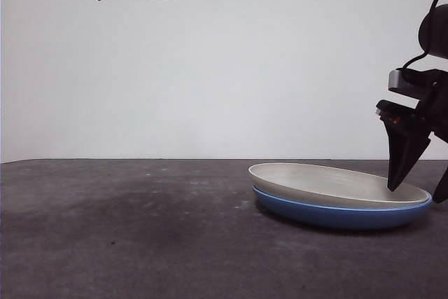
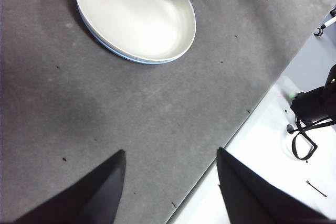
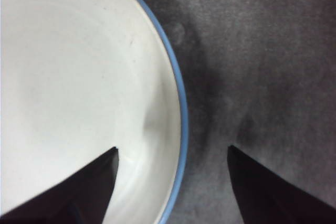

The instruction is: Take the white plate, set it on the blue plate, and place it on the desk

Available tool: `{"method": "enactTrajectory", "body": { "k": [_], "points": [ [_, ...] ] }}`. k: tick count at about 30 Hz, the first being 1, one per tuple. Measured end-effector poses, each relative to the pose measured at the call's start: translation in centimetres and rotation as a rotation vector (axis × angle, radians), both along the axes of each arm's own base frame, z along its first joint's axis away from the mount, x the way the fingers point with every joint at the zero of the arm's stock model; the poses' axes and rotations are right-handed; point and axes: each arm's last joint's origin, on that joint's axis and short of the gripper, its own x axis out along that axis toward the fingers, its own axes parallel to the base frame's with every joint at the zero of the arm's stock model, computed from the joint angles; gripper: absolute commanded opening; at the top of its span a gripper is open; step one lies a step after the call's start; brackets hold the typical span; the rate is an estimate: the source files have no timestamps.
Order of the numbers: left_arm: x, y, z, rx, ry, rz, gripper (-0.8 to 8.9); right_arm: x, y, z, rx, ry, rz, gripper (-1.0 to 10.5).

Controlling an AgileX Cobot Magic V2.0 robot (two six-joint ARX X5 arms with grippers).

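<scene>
White plate [image 1: 336, 183] sits nested in the blue plate [image 1: 343, 213] on the worktop [image 1: 126, 236], so stacking looks done. My right fingers [image 3: 170, 182] straddle its three-o'clock rim, spread, gripping nothing; left fingers [image 2: 170, 184] wait, spread.

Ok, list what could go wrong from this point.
1. The right end effector is open and straddles the rims of both the white plate and the blue plate; closing might pinch both and lift the stack.
2. The white plate sits tilted in the blue one, so a push could slide it off onto the desk.
The left end effector waits open, away from the plates.
</scene>
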Motion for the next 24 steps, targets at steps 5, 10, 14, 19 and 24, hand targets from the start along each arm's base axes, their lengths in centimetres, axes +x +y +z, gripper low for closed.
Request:
{"method": "enactTrajectory", "body": {
  "k": [5,10,14,19,24],
  "points": [
    [0.0,0.0,0.0,0.0,0.0,0.0,2.79,0.27,0.02,-0.25,0.0,-0.009,0.0,1.9],
    [0.0,0.0,0.0,0.0,0.0,0.0,2.79,0.4,0.03,-0.72,-0.001,0.006,0.0,1.3],
    [0.0,0.0,0.0,0.0,0.0,0.0,2.79,0.42,0.03,-0.81,-0.001,0.009,0.0,0.7],
    [0.0,0.0,0.0,0.0,0.0,0.0,2.79,0.44,0.03,-0.8,0.001,0.008,-0.001,0.2],
    [-0.01,0.01,-0.01,0.001,0.002,0.0,2.79,0.48,0.01,-0.77,0.014,0.01,-0.019,0.1]
  ]
}}
